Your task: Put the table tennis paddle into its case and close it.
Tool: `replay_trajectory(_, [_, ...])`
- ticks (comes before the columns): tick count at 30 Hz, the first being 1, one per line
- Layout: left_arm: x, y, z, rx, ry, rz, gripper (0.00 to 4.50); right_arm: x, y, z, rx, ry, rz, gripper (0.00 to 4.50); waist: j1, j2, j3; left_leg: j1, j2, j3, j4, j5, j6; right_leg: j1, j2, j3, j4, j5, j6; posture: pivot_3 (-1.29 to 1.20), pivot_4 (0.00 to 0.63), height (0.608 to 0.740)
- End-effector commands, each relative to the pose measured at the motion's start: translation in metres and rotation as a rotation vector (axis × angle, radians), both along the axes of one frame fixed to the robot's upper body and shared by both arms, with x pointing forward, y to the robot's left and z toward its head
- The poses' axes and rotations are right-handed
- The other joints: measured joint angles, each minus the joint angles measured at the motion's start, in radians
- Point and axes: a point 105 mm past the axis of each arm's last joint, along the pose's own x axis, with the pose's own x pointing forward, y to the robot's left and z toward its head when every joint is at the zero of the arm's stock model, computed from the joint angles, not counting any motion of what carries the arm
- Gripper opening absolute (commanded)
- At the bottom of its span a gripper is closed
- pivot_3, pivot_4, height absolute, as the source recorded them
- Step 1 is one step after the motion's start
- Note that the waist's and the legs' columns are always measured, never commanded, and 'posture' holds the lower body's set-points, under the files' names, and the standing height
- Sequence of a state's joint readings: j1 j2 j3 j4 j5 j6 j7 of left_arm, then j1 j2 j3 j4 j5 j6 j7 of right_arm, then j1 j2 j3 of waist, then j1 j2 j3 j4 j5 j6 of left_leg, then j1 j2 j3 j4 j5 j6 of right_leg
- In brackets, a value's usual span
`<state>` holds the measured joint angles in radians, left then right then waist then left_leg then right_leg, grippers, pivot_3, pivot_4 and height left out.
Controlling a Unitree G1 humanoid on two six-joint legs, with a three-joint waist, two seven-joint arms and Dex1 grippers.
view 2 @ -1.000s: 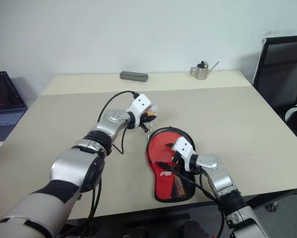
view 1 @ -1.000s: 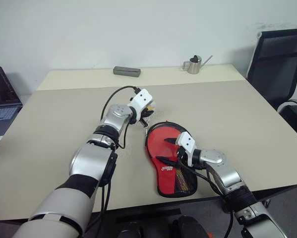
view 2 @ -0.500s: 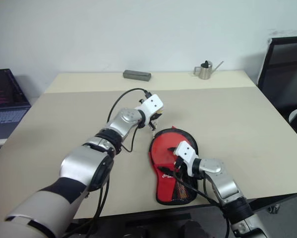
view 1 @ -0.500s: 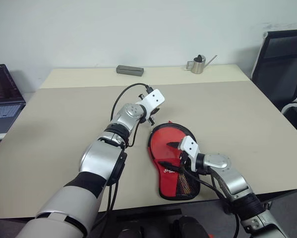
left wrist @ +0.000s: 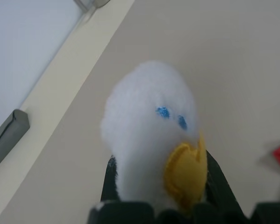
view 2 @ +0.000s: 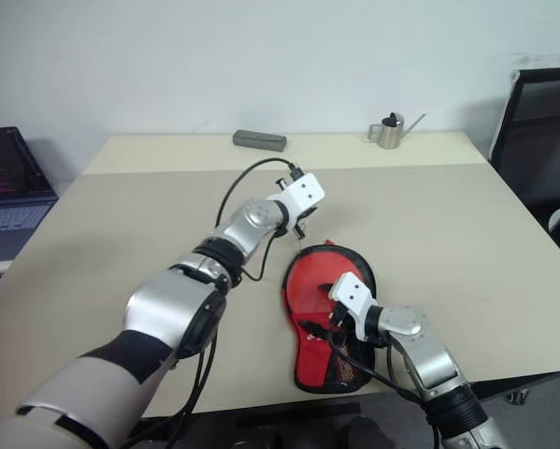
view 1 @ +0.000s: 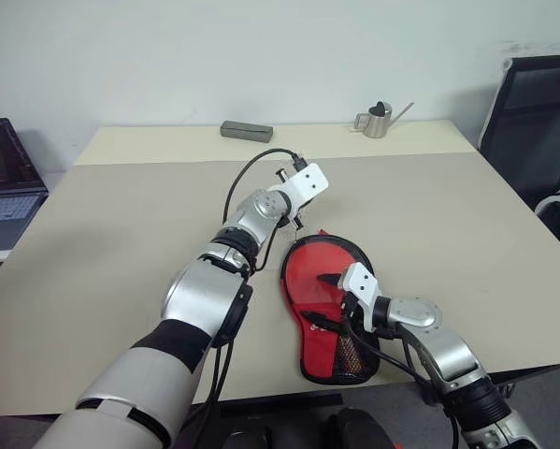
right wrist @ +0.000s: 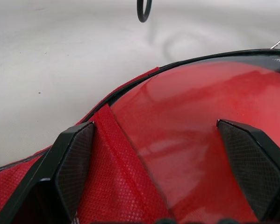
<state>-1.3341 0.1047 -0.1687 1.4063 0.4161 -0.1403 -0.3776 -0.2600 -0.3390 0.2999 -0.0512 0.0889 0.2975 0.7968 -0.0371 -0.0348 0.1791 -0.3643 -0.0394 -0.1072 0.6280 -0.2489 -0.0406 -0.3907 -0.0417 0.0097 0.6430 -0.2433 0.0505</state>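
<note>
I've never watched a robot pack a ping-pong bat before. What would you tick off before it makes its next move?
1. Round red rubber-faced paddle lying inside the red fabric case with black trim: ok.
2. Case zipped shut: not ok; the zip is still only partly closed.
3. Left claw shut on the fluffy white duck charm with yellow beak: ok, so it has something to pull on.
4. Right claw open over the case, fingers spread wide: ok.
5. Whether the zip runs freely: cannot tell.
6. Beige table around the case free of obstacles: ok.
</note>
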Motion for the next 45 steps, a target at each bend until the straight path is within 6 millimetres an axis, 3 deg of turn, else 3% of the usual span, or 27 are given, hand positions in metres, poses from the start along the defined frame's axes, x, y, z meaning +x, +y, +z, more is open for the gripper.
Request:
replay_trajectory(1, [-0.001, -0.020, 0.023, 0.021, -0.101, -0.053, 0.36, -0.021, -0.001, -0.046, -0.100, 0.183, 0.006, 4.50, 0.000, 0.000, 0.000, 0.000, 0.000, 0.000, 0.000, 0.000, 0.000, 0.000, 0.000, 0.000, 0.000, 0.000, 0.000, 0.00, 0.150, 0.740])
replay_trajectory(10, [-0.004, -0.033, 0.020, 0.065, -0.115, -0.068, 0.36, -0.024, 0.002, -0.044, -0.099, 0.185, 0.003, 4.50, 0.002, 0.000, 0.000, 0.000, 0.000, 0.000, 0.000, -0.001, 0.000, 0.000, 0.000, 0.000, 0.000, -0.001, 0.000, 0.00, 0.150, 0.740])
replay_trajectory(18, [0.000, -0.031, 0.025, 0.064, -0.144, -0.019, 0.36, -0.029, 0.005, -0.042, -0.097, 0.184, 0.004, 4.50, 0.002, 0.000, 0.000, 0.000, 0.000, 0.000, 0.000, -0.002, 0.000, 0.000, 0.000, 0.000, 0.000, -0.002, 0.000, 0.00, 0.150, 0.740])
replay_trajectory(27, [-0.021, -0.051, -0.023, 0.143, 0.010, -0.156, 0.36, -0.028, 0.011, -0.041, -0.084, 0.183, 0.000, 4.50, 0.001, 0.000, 0.000, 0.001, 0.000, 0.000, 0.000, -0.003, 0.000, 0.000, 0.000, 0.000, 0.000, -0.003, -0.001, 0.00, 0.150, 0.740])
replay_trajectory(37, [-0.030, -0.056, -0.045, 0.171, 0.076, -0.192, 0.36, -0.026, 0.015, -0.039, -0.072, 0.177, -0.003, 4.50, -0.006, 0.000, 0.000, 0.001, 0.001, 0.001, 0.000, -0.003, 0.000, 0.000, 0.001, 0.001, 0.001, -0.003, -0.001, 0.00, 0.150, 0.740])
replay_trajectory(45, [-0.033, -0.059, -0.046, 0.123, 0.102, -0.201, 3.28, -0.024, 0.017, -0.039, -0.071, 0.174, 0.003, 4.50, -0.006, 0.000, -0.005, 0.003, 0.001, 0.000, 0.000, -0.003, 0.000, 0.001, 0.001, 0.000, 0.002, -0.003, -0.001, 0.00, 0.150, 0.740])
